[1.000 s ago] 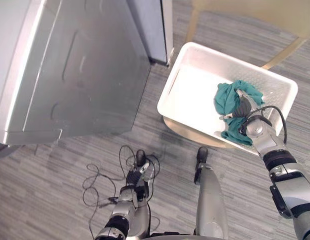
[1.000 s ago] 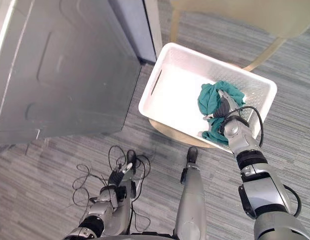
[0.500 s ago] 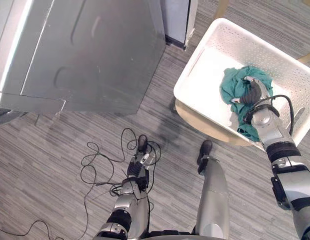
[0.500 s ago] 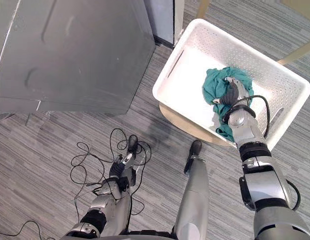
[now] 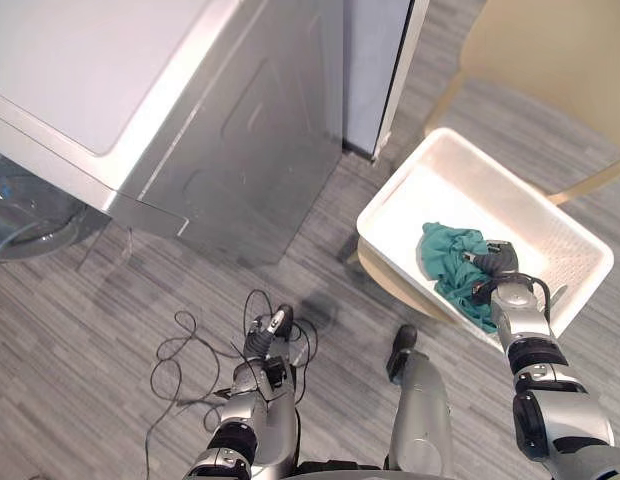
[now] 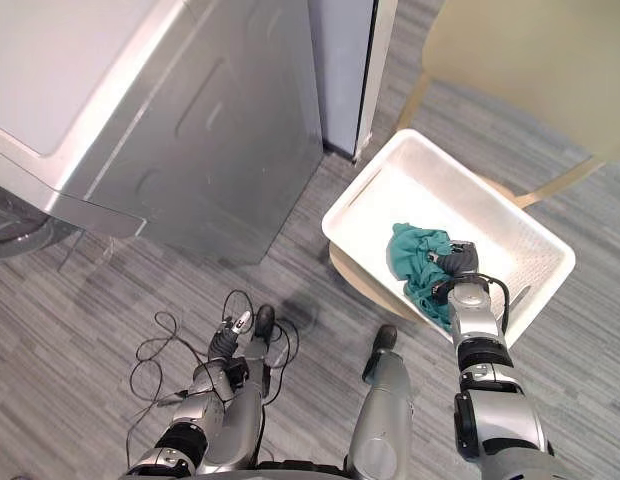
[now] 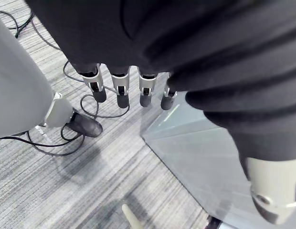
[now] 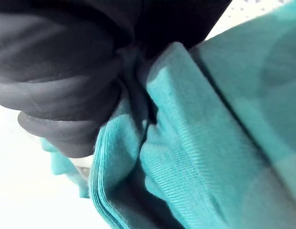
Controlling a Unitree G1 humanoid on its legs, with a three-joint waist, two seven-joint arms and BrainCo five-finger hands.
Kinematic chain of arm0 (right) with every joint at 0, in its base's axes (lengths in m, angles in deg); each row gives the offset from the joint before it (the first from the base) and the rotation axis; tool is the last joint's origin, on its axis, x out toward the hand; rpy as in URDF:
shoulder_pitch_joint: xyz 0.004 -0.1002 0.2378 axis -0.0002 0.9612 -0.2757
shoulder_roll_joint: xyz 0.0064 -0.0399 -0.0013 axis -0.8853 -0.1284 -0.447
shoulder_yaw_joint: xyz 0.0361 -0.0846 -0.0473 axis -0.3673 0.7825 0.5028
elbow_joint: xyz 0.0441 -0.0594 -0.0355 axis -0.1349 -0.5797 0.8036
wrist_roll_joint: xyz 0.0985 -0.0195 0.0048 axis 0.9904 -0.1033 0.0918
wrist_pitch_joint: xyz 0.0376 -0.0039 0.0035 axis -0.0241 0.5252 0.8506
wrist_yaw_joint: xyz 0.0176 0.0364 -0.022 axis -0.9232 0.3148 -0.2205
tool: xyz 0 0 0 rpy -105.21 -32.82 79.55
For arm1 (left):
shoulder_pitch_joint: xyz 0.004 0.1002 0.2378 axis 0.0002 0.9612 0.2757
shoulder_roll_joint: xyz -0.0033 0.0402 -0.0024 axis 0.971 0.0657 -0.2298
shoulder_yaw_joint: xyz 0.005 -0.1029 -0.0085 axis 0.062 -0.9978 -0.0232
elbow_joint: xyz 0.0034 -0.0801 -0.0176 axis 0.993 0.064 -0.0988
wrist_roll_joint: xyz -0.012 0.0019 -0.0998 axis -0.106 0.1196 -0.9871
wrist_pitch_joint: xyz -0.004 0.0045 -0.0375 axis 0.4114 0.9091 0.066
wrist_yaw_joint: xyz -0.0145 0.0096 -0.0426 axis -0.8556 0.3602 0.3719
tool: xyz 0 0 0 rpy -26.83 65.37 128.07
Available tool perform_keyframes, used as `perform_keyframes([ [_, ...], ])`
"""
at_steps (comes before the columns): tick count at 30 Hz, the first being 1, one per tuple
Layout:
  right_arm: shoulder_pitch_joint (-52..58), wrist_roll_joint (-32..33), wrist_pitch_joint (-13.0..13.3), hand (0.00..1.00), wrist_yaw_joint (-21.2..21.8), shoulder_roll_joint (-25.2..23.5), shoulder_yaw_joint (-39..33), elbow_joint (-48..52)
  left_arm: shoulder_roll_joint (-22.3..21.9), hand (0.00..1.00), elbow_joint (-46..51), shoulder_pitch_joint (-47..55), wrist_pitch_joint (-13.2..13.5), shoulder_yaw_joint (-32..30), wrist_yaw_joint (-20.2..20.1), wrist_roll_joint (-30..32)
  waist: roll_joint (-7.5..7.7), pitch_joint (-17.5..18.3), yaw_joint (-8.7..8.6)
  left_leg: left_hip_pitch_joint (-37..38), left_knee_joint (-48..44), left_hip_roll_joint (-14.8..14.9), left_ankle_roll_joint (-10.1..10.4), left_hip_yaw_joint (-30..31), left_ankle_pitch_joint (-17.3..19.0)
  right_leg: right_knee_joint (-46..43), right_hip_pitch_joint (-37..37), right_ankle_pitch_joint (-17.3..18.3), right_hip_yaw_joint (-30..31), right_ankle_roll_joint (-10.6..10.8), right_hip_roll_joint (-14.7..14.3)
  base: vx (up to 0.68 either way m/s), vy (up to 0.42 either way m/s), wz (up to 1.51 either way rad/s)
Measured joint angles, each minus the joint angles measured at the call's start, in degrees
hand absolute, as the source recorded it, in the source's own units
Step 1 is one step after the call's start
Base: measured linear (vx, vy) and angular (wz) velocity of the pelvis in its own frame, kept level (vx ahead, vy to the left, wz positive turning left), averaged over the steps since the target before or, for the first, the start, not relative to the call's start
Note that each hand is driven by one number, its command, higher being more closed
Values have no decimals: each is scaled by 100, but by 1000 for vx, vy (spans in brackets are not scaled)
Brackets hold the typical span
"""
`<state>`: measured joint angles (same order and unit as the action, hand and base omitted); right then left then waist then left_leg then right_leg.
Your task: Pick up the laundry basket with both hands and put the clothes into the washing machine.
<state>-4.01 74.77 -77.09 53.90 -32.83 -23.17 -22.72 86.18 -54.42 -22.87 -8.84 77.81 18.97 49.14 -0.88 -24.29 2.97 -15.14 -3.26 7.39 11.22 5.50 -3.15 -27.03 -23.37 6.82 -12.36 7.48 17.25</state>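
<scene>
A white perforated laundry basket rests on the seat of a beige chair to my right. A crumpled teal cloth lies inside it near the front wall. My right hand is down in the basket with its fingers curled into the cloth; in the right wrist view the teal cloth is bunched in folds against the hand's dark cover. My left hand hangs low over the floor, away from the basket, with its fingers straight and empty.
A silver-grey washing machine stands to the left of the basket, its round glass door at the far left. A blue-grey panel stands behind the basket, and the beige chair's backrest is at the back right.
The camera has shifted, so the whole scene sits differently. My right hand's fingers, straight on the teal cloth before, have curled into it. The left hand's fingers are still straight.
</scene>
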Motion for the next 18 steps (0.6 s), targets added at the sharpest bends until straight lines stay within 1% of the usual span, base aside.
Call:
perform_keyframes([
  [2, 112, 399, 13, 100, -99, -74, -388, 290, -9, 0, -246, 191, -71, -113, -12, 2, 7, 369, 88, 308, 220, 94, -4, -143, 2, 283, 247, -81, 42, 37, -127, 70, 1, -34],
  [4, 266, 621, 44, 100, -209, -147, -641, 710, -11, 0, -440, 453, -143, -411, -19, 2, 48, 761, 105, 605, 418, 177, -19, -268, 12, 540, 507, -131, 72, 65, -231, 113, 3, -30],
  [5, 290, 642, 81, 100, -266, -207, -685, 831, -3, 0, -476, 547, -164, -520, -15, 0, 78, 877, 99, 678, 471, 190, -21, -297, 12, 598, 549, -146, 107, 68, -262, 114, 4, -32],
  [7, 412, 879, 266, 100, -468, -396, -810, 1275, 57, 0, -627, 683, -212, -948, -14, -67, 156, 1277, 90, 871, 528, 229, -25, -421, 15, 904, 774, -280, 177, 79, -355, 125, 10, -32],
  [9, 477, 1042, 381, 100, -563, -533, -871, 1465, 81, 0, -658, 798, -235, -1171, -12, -139, 182, 1401, 86, 1070, 529, 228, -24, -455, 16, 1150, 1034, -377, 229, 97, -392, 123, 29, -30],
  [10, 558, 1140, 426, 100, -641, -683, -884, 1662, 107, 0, -675, 938, -302, -1443, 3, -228, 205, 1555, 79, 1221, 528, 226, -22, -538, 17, 1377, 1225, -462, 298, 115, -424, 107, 37, -34],
  [12, 715, 1189, 441, 100, -704, -770, -876, 1966, 127, 0, -671, 1054, -343, -1639, 14, -253, 200, 1697, 67, 1316, 528, 219, -18, -578, 21, 1561, 1370, -532, 328, 131, -443, 66, 24, -22],
  [13, 810, 1190, 470, 100, -727, -832, -893, 2226, 172, 0, -644, 1160, -350, -1680, 50, -393, 196, 1805, 56, 1385, 546, 226, -27, -562, 33, 1722, 1485, -594, 340, 138, -472, 53, 13, -12],
  [14, 827, 1184, 480, 100, -736, -847, -890, 2342, 172, 0, -610, 1172, -353, -1735, 73, -441, 195, 1820, 38, 1421, 547, 233, -41, -557, 45, 1793, 1549, -626, 346, 140, -489, 43, 16, -10],
  [16, 923, 1173, 533, 100, -739, -853, -891, 2810, 160, 0, -290, 1287, -373, -1826, 148, -511, 197, 1841, -31, 1516, 558, 246, -48, -535, 73, 1937, 1707, -685, 357, 148, -517, 12, 5, -2],
  [17, 998, 1115, 567, 100, -740, -879, -917, 3294, 124, 0, 367, 1493, -391, -1785, 168, -551, 202, 1850, -90, 1604, 582, 245, -48, -511, 74, 1997, 1802, -716, 353, 148, -523, 0, 0, 0],
  [18, 1044, 1057, 602, 100, -739, -886, -930, 3483, 119, 0, 677, 1571, -385, -1728, 194, -560, 205, 1884, -93, 1615, 582, 245, -48, -505, 74, 2026, 1823, -734, 361, 146, -527, -12, 5, -6],
])
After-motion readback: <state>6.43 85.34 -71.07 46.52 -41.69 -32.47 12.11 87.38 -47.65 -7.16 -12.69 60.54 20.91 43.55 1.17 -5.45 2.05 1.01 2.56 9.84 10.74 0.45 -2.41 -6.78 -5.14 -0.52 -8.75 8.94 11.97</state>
